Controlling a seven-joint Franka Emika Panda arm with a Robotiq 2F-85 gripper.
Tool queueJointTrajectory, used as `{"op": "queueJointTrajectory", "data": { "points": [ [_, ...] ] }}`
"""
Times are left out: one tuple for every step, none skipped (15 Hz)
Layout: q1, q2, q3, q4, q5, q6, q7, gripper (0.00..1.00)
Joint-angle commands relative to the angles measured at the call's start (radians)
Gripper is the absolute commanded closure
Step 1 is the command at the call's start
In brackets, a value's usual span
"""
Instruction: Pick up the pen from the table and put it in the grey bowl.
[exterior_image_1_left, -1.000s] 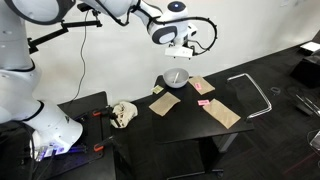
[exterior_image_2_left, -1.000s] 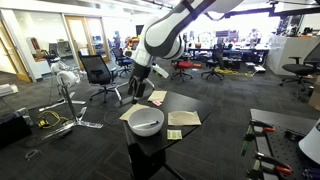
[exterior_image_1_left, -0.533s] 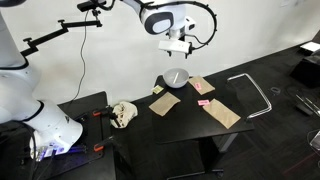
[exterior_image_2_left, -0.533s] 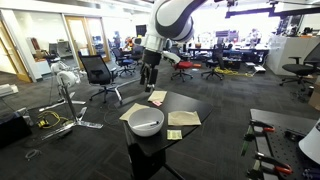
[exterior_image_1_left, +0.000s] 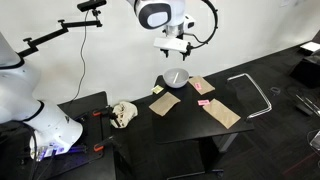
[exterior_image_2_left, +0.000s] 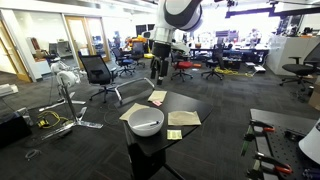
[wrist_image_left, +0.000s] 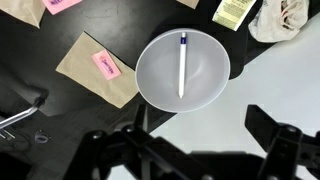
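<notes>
Gripper (wrist_image_left: 190, 150), seen from the wrist: the jaws stand wide apart, one at each lower corner of the view, with nothing between them. In both exterior views the gripper (exterior_image_1_left: 178, 52) (exterior_image_2_left: 157, 72) hangs well above the table (exterior_image_1_left: 195, 125), clear of everything on it.

Directly beneath the jaws lies the bowl (wrist_image_left: 155, 78), grey and round, resting on the table (wrist_image_left: 30, 70) close to its edge. The pen (wrist_image_left: 182, 66) lies inside the bowl, flat on the bottom and near the middle, touching no other object. It can be made out in the exterior views too, as a white stroke inside the bowl (exterior_image_1_left: 176, 77) (exterior_image_2_left: 146, 122).

Long axis of the pen: it runs away from the gripper body in the wrist view, at a right angle to the line that joins the two jaws. The blue-tipped end points away from the jaws; the white barrel end lies nearer them. The pen sits almost on the midline between the jaws, slightly toward one side.

Farther out, off to one jaw's side, a brown sheet (wrist_image_left: 100, 68) with a pink label lies flat on the table just beside the bowl. Beyond the other jaw, a crumpled cloth (wrist_image_left: 285, 18) lies well apart from the bowl.

Judgement: with the pen in the bowl and the jaws empty, the placing looks done. The coming move probably calls for no grasp, only a withdrawal upward, and the bowl's rim stands well clear of both jaws.
</notes>
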Motion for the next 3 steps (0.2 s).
{"op": "queueJointTrajectory", "data": {
  "points": [
    [0.035, -0.001, -0.035, 0.001, 0.009, -0.004, -0.005, 0.0],
    [0.036, -0.001, -0.035, 0.0, 0.009, -0.004, -0.005, 0.0],
    [0.037, -0.001, -0.035, -0.001, 0.009, -0.004, -0.005, 0.0]
  ]
}}
